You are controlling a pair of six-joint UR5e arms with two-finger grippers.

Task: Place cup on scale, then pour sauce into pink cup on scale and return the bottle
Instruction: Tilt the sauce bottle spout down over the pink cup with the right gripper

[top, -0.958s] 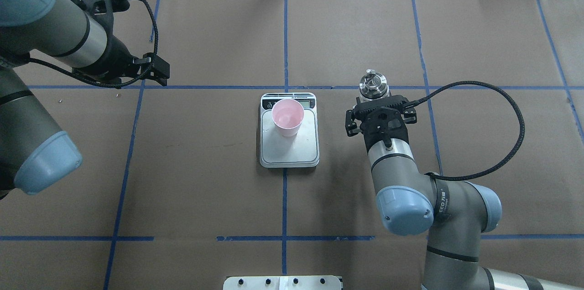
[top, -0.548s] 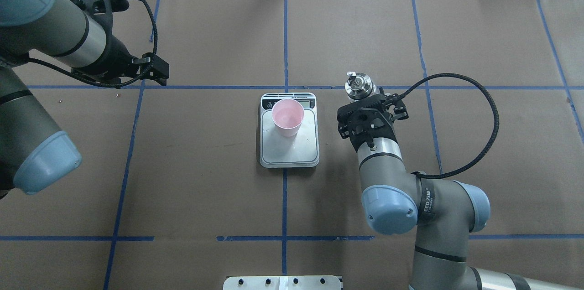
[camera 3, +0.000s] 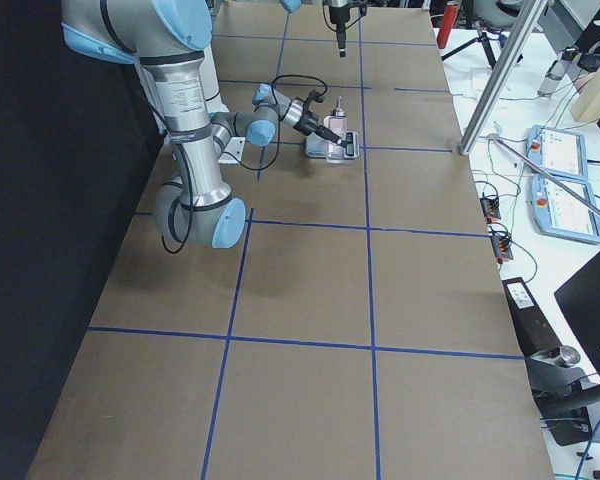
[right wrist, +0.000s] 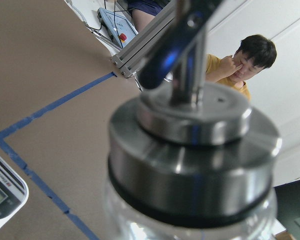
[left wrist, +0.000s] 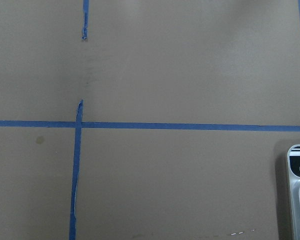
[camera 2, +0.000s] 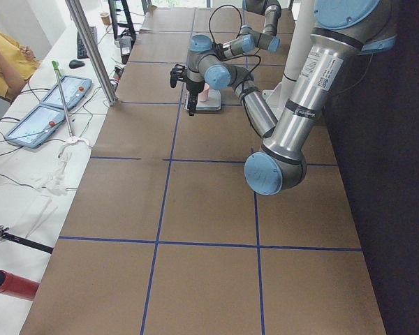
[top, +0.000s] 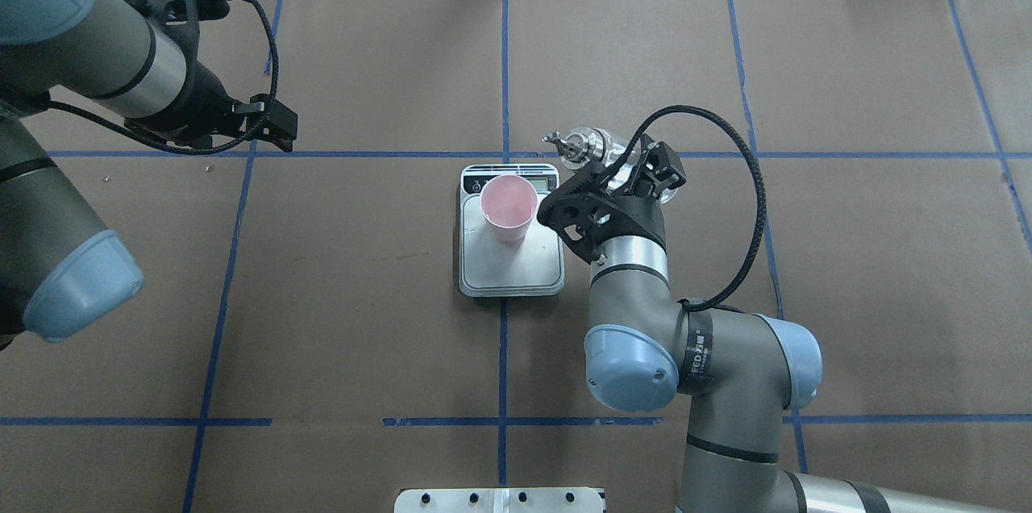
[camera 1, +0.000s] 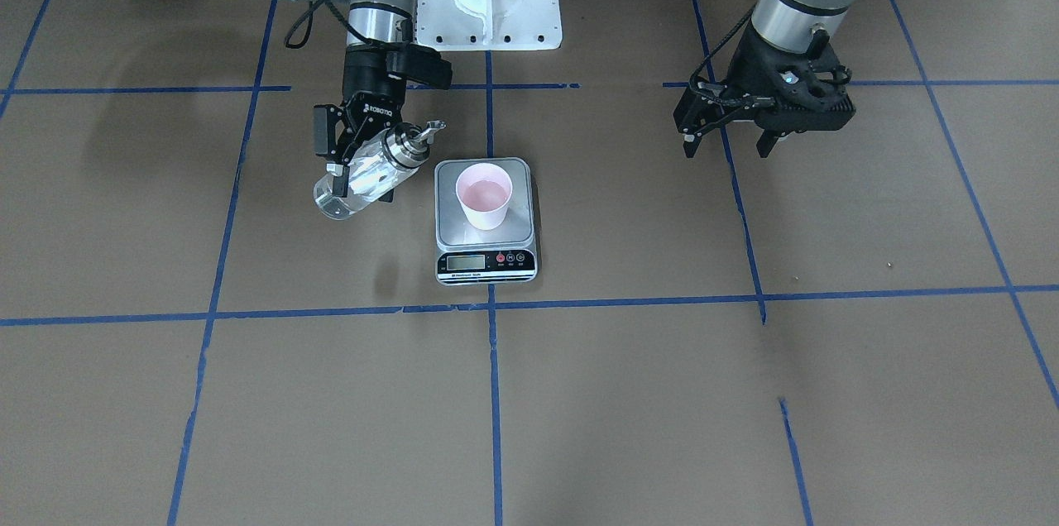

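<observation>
Brown paper gridded with blue tape (camera 1: 331, 313) covers the table (camera 1: 248, 394). Front-facing view: the right gripper (camera 1: 361, 166) is clamped across a clear glass bottle (camera 1: 352, 188), which is tilted steeply with its silver cap (camera 1: 405, 144) and spout (camera 1: 430, 127) aimed towards the scale (camera 1: 486, 249). The spout sits just beside the scale's far corner, short of the cup (camera 1: 484, 197), which stands upright on the steel plate. Liquid in the bottle or cup cannot be made out. The left gripper (camera 1: 726, 141) hangs well apart from the scale, jaws spread and holding nothing. Overhead view: the right wrist hides part of the bottle's body, but the cap and spout show, and the cup hides part of the scale's display. The left gripper's fingers are mostly hidden under its mount. Side views: the bottle, cup and scale are too small to judge. Left wrist view: paper and tape, with the scale's corner cut off at the right edge. Right wrist view: the blurred cap fills the frame. The scale's corner is cut off at lower left, and a person (right wrist: 213, 67) in yellow sits beyond the table.
</observation>
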